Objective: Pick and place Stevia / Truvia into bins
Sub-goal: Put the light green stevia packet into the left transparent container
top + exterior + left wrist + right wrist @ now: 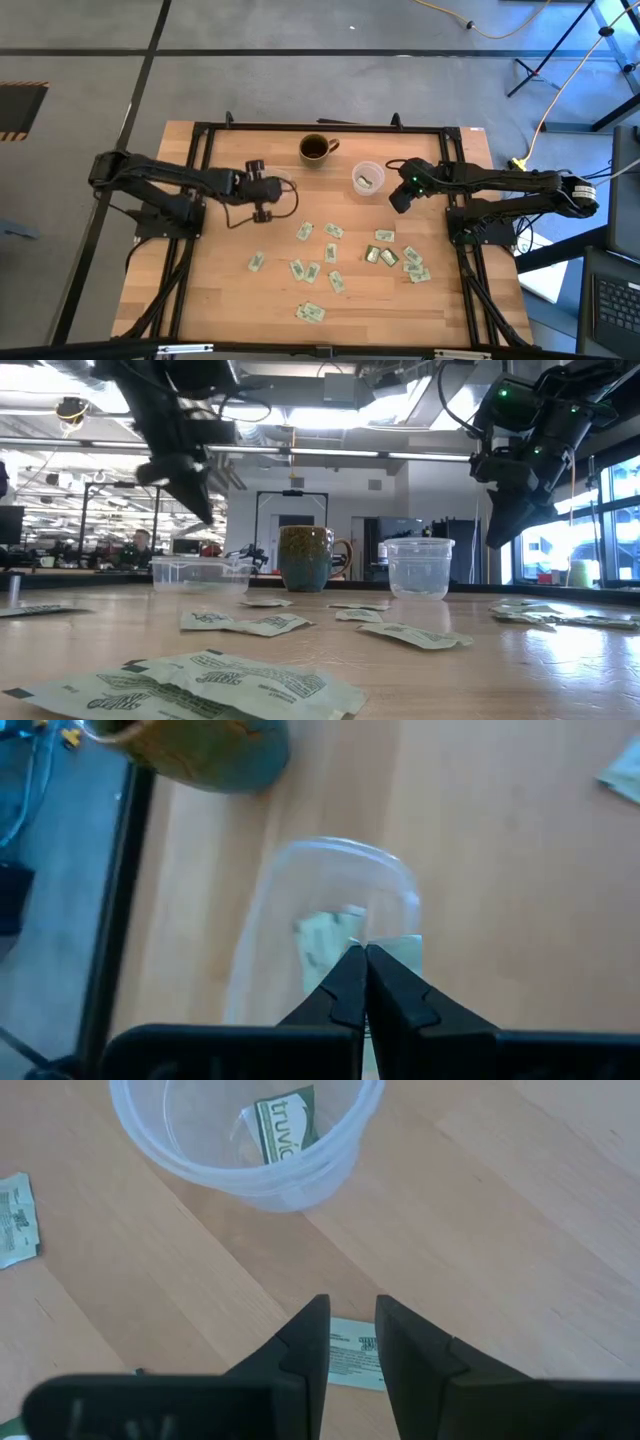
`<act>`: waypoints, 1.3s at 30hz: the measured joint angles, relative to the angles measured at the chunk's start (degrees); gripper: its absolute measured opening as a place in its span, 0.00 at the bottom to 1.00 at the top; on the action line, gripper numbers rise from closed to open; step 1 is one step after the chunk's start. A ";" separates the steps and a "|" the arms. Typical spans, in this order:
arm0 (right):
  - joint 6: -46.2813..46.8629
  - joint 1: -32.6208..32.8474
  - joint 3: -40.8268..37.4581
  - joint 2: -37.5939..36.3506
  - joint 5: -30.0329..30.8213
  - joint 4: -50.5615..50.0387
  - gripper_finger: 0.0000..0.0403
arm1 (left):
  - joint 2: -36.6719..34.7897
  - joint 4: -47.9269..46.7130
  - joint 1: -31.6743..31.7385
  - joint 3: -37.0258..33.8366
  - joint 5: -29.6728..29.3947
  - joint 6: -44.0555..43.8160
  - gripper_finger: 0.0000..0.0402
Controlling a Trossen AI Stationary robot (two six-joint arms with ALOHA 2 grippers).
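Note:
Several pale green and white sachets (331,253) lie flat on the near half of the wooden table. The clear shallow tub (200,573) stands left of the dark mug, and a blurred sachet (325,935) lies in it. My left gripper (365,952) hangs shut above the tub. The clear round cup (368,178) holds one sachet (285,1125). My right gripper (352,1315) hovers high, just right of the cup, with its fingers a little apart and touching nothing. Another sachet (352,1355) shows on the table between them. My left gripper pinches a pale green sachet between its two shut fingers, coming from above and pointing down. A sharp-edged part of the sachet (400,952) shows right beside the fingertips. The sachet is lifted clear, over the tub; the fingers hide the place of contact.
The dark mug (315,148) stands at the table's far edge between tub and cup. A black frame rail (320,127) runs round the table. The arm bases (165,215) stand at the left and right edges. Sachets lie close to the low camera (200,685).

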 joint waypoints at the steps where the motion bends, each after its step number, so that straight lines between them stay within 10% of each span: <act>1: 0.00 -0.01 0.00 0.00 0.00 -0.03 0.22 | 0.21 0.74 1.20 0.01 0.52 1.50 0.00; 19: -0.20 -0.01 0.00 0.00 0.00 -0.05 0.22 | 10.58 3.23 13.36 -0.01 10.90 12.22 0.01; 31: -0.20 -0.01 0.00 0.00 -0.01 -0.17 0.22 | 10.27 -5.07 13.33 4.27 11.07 8.68 0.17; 39: -1.34 -0.01 0.00 0.00 -0.04 -0.21 0.22 | 6.76 -8.93 6.44 5.46 23.81 2.62 0.19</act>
